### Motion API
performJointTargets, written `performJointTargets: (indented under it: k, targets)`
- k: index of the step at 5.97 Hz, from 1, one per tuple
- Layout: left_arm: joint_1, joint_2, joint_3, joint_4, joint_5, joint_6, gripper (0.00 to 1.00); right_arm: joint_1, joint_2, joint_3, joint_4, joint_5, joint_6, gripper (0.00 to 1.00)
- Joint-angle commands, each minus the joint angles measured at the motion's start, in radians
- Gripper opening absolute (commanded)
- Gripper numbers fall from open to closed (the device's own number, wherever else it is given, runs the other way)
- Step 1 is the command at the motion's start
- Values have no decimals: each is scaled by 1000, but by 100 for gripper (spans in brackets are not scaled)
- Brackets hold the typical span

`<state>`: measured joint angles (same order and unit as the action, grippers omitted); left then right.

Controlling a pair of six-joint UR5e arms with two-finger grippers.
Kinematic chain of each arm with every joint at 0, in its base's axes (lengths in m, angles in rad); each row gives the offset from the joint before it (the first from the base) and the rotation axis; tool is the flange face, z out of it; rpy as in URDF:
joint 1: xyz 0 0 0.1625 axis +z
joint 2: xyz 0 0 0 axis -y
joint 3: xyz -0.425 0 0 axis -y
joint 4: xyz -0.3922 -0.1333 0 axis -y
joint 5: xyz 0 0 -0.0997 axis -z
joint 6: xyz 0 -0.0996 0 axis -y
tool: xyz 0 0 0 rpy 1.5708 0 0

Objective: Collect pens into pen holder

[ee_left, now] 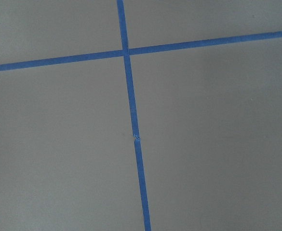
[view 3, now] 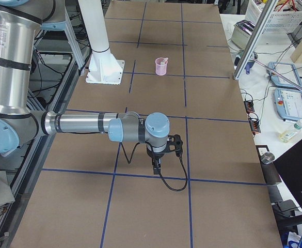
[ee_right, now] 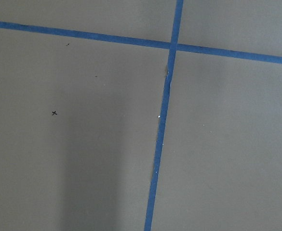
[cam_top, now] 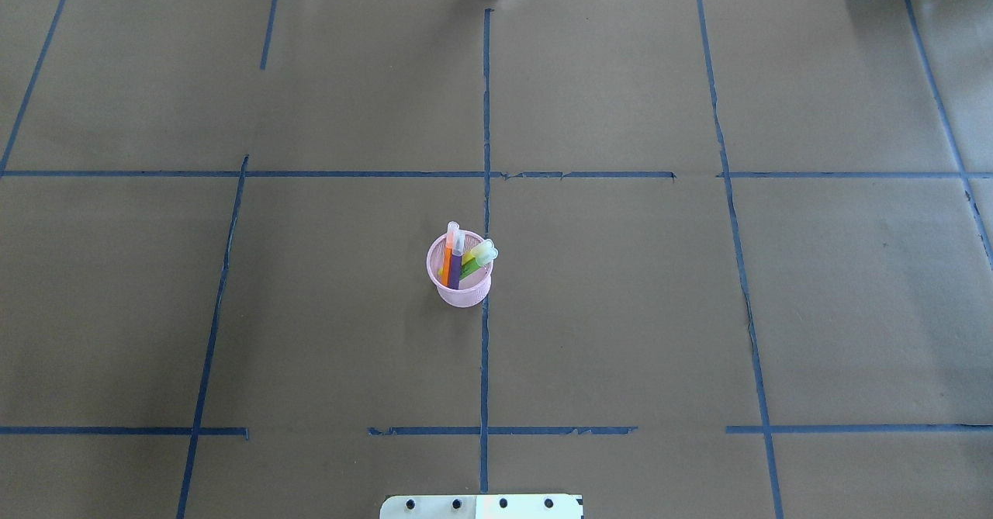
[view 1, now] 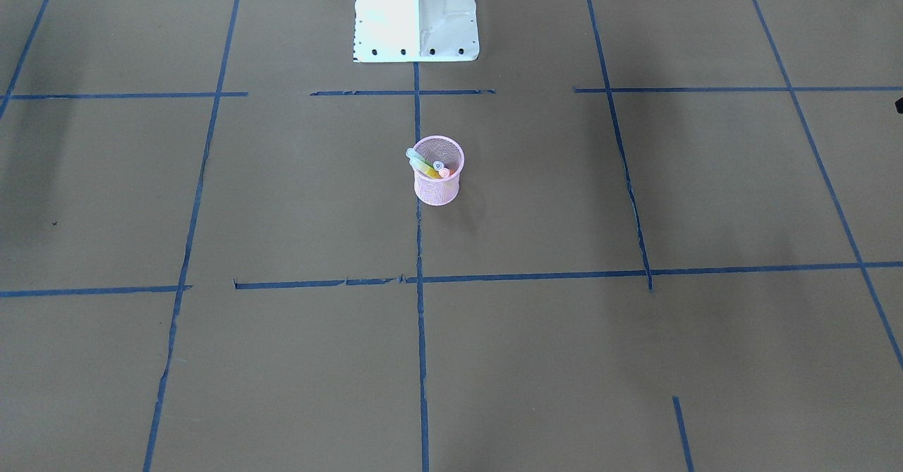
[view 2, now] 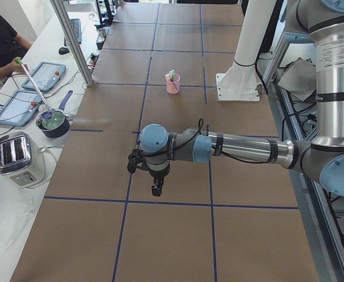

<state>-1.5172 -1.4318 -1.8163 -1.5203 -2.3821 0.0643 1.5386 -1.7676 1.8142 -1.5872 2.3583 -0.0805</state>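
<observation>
Nearest the lens, find the left gripper (view 2: 156, 188) hanging high over the table (cam_top: 698, 309), well apart from the pen holder (cam_top: 461, 285). Find the right gripper (view 3: 157, 166) equally far off on the holder's other side. Cannot tell spread from pressed together for either. Count the orange pen (cam_top: 448, 257), purple pen (cam_top: 455, 268) and green pen (cam_top: 475, 261) inside the holder, leaning, caps above its rim. Looks finished. Expect light, stiff, slick-barrelled sticks; for any regrasp, pinch mid-barrel, not the cap. Treat the mesh cup as light and easily tipped; take by the rim.
</observation>
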Motion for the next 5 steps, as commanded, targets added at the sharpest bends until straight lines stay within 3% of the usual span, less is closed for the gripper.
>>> performJointTargets:
  k: [1,5]
  targets:
    - [0,1,17,-49,3,-6,100,0,2,2,0,16,1,100]
    - [0,59,-18,-47,6,2,100,-3,8,20,0,33,5,100]
